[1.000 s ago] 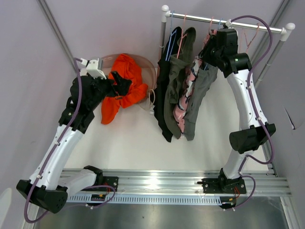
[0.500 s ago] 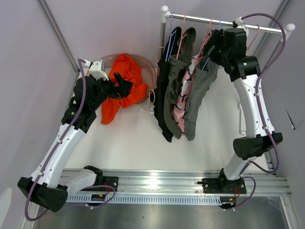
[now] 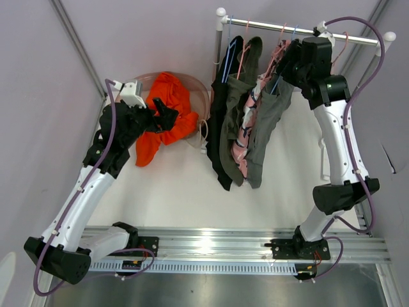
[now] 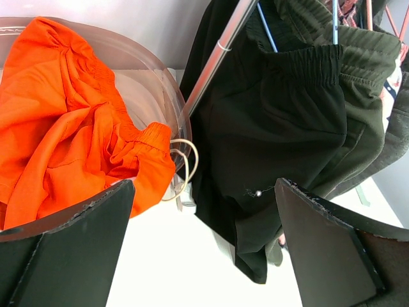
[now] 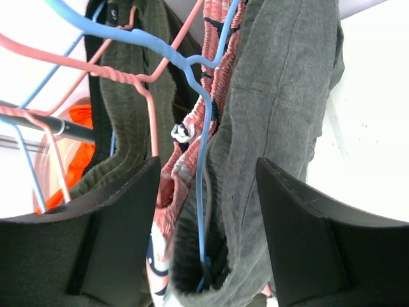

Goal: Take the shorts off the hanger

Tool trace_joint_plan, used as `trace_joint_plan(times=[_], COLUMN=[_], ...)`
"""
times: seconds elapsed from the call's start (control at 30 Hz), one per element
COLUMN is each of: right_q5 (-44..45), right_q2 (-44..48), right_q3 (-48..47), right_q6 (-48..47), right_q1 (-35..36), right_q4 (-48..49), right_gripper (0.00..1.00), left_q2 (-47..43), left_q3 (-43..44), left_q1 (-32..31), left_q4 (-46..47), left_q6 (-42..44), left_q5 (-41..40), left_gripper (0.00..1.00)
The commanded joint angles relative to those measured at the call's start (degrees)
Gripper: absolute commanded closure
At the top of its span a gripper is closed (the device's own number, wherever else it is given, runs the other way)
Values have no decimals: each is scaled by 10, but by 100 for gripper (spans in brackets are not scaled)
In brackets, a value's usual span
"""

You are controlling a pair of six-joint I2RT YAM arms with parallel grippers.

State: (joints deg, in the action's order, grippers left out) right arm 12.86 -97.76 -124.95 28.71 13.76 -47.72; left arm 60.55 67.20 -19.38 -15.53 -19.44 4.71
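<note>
The left gripper [image 4: 204, 192] hung released beside the orange shorts [image 4: 57, 115], while the right gripper [image 5: 208, 173], apparently unclenched, straddled the grey-green shorts [image 5: 281, 96] near the rail's [image 3: 255, 24] right end.

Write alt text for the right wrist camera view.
Grey-green cloth shorts on a blue wire hanger hang between the open fingers of the right gripper. To their left in the picture hang pink patterned shorts and olive ribbed shorts behind a pink wire hanger, with orange cloth visible behind.
</note>
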Motion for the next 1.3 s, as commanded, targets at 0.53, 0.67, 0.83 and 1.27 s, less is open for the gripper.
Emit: trace_joint_plan(times=[0.53,0.67,0.83,1.27], right_q5=[0,10,24,23], right_q2=[-47,-25,12,129], right_q3=[-15,-32,-64,3], right_q6=[8,1,-6,27], right_q1=[-1,-2,-5,4], right_q4=[35,18,-16,-22], right_gripper=[100,100,100,100], left_q2=[-11,-14,10,135], left_q3=[-20,-5,31,122], left_q1=[-17,-78,-162,-370], left_q4=[75,77,62,90], left_q6=[33,74,106,136], left_q5=[150,191,252,132], left_gripper=[3,1,1,1])
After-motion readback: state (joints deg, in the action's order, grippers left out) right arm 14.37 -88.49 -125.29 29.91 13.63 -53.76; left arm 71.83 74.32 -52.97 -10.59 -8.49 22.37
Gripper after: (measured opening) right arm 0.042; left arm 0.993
